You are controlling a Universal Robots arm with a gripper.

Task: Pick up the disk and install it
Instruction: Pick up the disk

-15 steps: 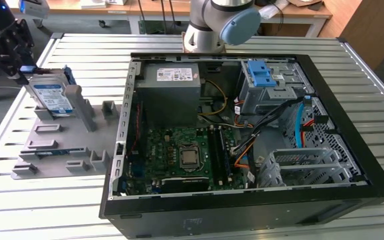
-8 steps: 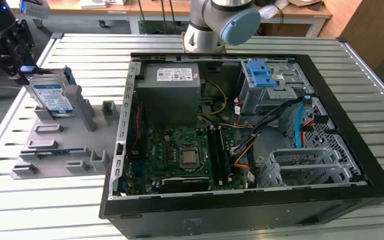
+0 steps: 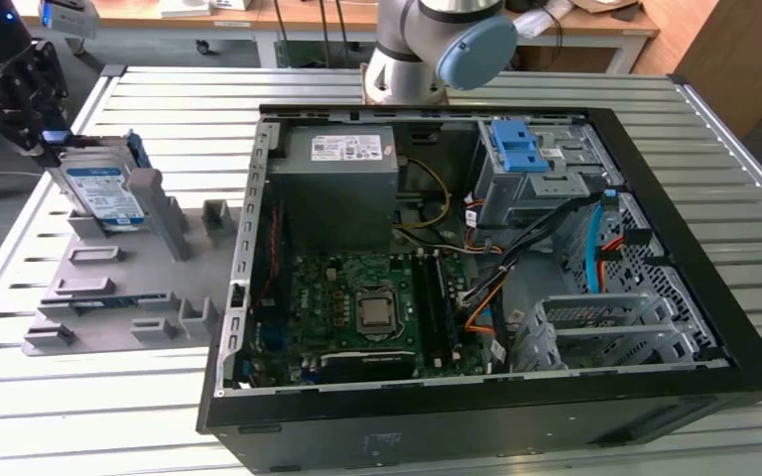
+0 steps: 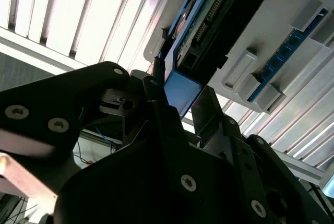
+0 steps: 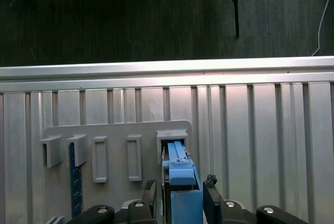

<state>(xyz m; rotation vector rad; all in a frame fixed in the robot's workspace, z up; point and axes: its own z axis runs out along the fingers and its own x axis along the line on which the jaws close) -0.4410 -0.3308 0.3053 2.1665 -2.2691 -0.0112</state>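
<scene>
At the exterior view's left, the disk [image 3: 100,190] stands on edge in a grey holder [image 3: 116,288] on the worktop [image 3: 156,89], its end exposed for gripping. The open computer case [image 3: 487,426] lies to the right. The first wrist view adds the fingers [image 5: 211,191], set narrowly either side of the blue bracket [image 5: 182,174] and apparently not yet clamped.
</scene>
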